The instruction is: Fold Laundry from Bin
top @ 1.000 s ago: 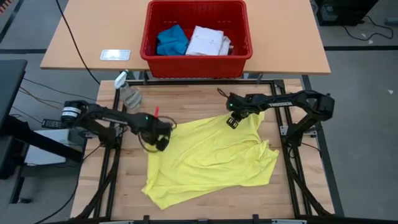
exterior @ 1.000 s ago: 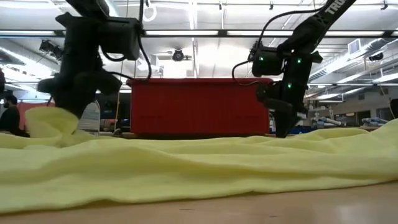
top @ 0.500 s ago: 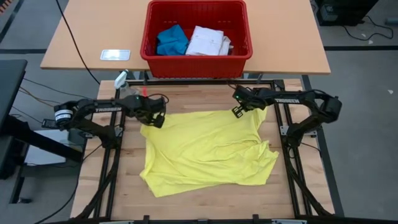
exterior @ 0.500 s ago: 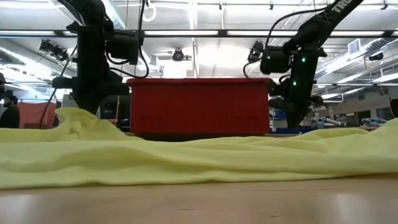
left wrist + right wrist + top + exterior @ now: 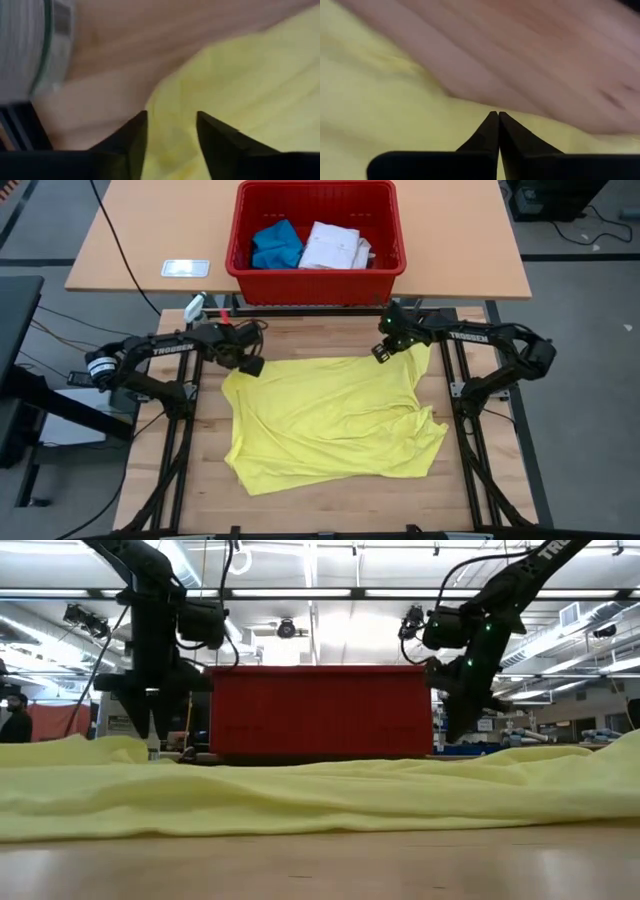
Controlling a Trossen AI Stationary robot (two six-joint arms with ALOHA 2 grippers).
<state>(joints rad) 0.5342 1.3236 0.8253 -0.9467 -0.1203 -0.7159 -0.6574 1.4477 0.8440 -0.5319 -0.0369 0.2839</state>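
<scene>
Lying flat: yellow T-shirt (image 5: 330, 420) spread across the wooden table (image 5: 330, 495), long axis running left to right.
Bin: red bin (image 5: 316, 280) on the tan desk (image 5: 130, 240) beyond the far edge, holding a blue piece (image 5: 276, 244) and a white shirt (image 5: 335, 246).
Nearby: spray bottle (image 5: 194, 307) at the far left corner.
Left gripper (image 5: 252, 366): fingers parted, over the shirt's far left corner.
Right gripper (image 5: 381, 352): fingers pressed together, at the shirt's far right corner.

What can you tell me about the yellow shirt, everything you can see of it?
The yellow shirt is soft, thin cloth, spread nearly flat but wrinkled on the wooden table, in front of the red bin. The open left gripper is at its far left corner; the shut right gripper is at its far right corner.
</scene>
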